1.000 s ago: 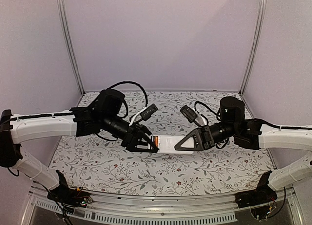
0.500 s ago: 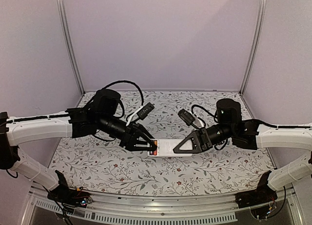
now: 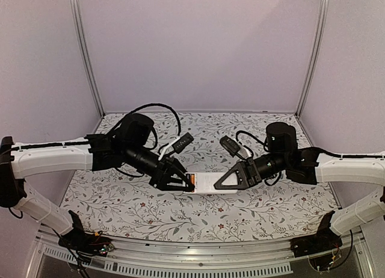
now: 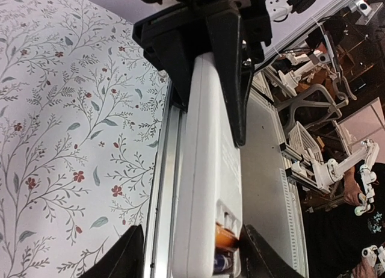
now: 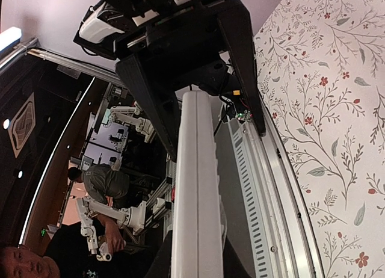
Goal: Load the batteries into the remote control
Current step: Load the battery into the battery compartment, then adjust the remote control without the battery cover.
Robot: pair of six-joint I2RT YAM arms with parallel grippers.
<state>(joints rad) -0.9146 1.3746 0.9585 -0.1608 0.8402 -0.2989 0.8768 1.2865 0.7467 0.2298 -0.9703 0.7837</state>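
My right gripper [image 3: 227,180] is shut on the right half of the remote control [image 3: 207,180] and holds it level above the table, white back up. In the right wrist view the remote [image 5: 195,188] runs away from my right gripper [image 5: 195,257] toward the left gripper [image 5: 186,55]. My left gripper [image 3: 182,181] is open and straddles the remote's left end [image 4: 207,169]. The orange battery [image 4: 227,237] sits in the open compartment there, touching the right finger [image 4: 264,257]. A dark bluish piece [image 4: 221,263] lies beside it; I cannot tell whether it is the other battery.
The table has a floral cloth [image 3: 120,200]. A slotted metal rail [image 3: 198,263] runs along its near edge. Upright frame posts [image 3: 84,49] stand at the back corners, and black cables [image 3: 159,106] loop over the left wrist.
Both grippers barely moved, and the left one closed partway. The left gripper stayed at the remote's left end, and the orange battery still sits in the compartment.
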